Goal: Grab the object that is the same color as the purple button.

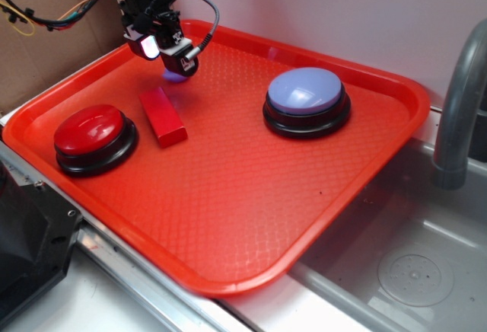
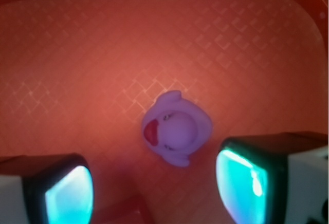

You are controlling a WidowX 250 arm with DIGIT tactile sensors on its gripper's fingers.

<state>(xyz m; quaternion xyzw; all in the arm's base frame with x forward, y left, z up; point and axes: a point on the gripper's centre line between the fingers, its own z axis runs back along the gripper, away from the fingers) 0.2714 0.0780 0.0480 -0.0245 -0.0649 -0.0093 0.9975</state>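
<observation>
A tiny purple rubber duck (image 2: 176,127) with a reddish beak sits on the red tray (image 2: 77,70). It lies just ahead of my two fingers, a little right of centre. My gripper (image 2: 154,190) is open, its glowing teal pads (image 2: 69,196) wide apart with nothing between them. In the exterior view the gripper (image 1: 163,46) hangs low over the tray's far left part, and only a purple sliver of the duck (image 1: 176,78) shows under it. The purple button (image 1: 305,92), a lavender dome on a black base, stands on the tray's right side.
A red rectangular block (image 1: 162,116) lies just in front of the gripper. A red dome button (image 1: 90,131) on a black base sits at the tray's left. The tray's raised rim (image 1: 243,40) runs behind the gripper. A grey faucet (image 1: 456,103) and sink lie to the right.
</observation>
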